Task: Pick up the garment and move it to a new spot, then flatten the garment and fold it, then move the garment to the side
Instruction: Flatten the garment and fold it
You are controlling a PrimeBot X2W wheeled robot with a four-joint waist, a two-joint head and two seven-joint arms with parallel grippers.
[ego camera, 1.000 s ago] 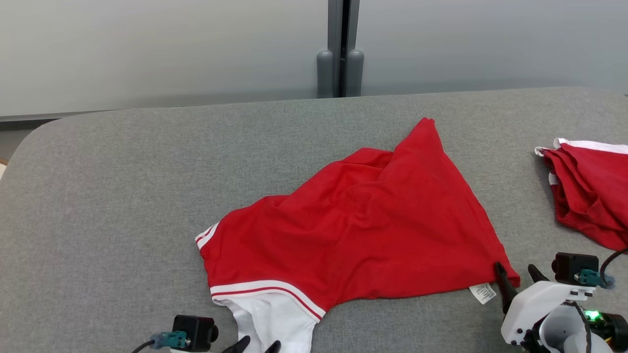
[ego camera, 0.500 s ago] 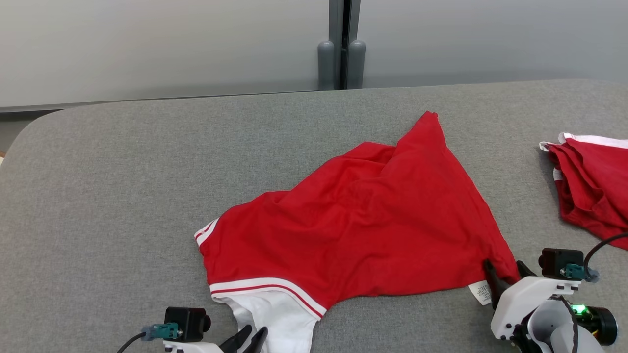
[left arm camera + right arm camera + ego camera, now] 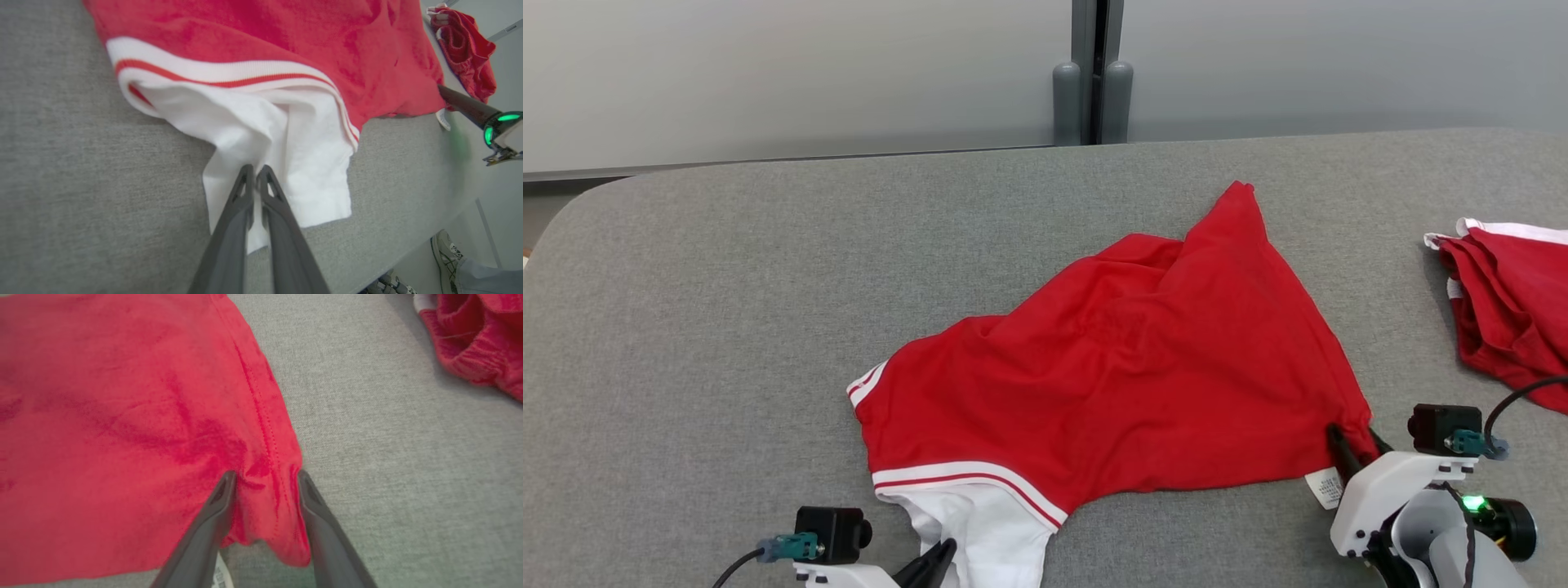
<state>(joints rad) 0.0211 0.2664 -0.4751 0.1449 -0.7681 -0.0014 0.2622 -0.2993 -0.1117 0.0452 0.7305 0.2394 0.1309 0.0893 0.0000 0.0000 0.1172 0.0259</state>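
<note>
While the garment [image 3: 1127, 367] lies spread but creased on the grey table [image 3: 686, 327], both grippers are set at its near edge.

**Left gripper [image 3: 255, 173].** The two fingers are pressed together on a raised fold of the white panel [image 3: 302, 134]. The fold runs straight ahead of the fingertips. The red-and-white striped band [image 3: 229, 73] lies just beyond it.

**Right gripper [image 3: 265, 479].** The fingers stand apart, one on each side of the red hem corner [image 3: 265, 522]. Cloth is bunched between them but is not clamped. A white label [image 3: 1325, 487] lies on the table beside the left finger of this gripper.

**Surroundings.** A second red garment [image 3: 1511, 310] lies well apart, ahead and to the right of the right gripper.

**Step in hand.** This appears to be the first step, taking hold of the garment for the lift. One grip looks made and the other does not.

**Next move.**
1. Bring the right fingers fully together on the hem corner, so that every layer of cloth is caught.
2. Raise both grippers at an even rate, so that the cloth hangs between them without sagging.
3. Carry the garment clear of the second red garment.

**Caution.** The left gripper holds only a thin fold, which may slip if the lift is uneven.
</note>
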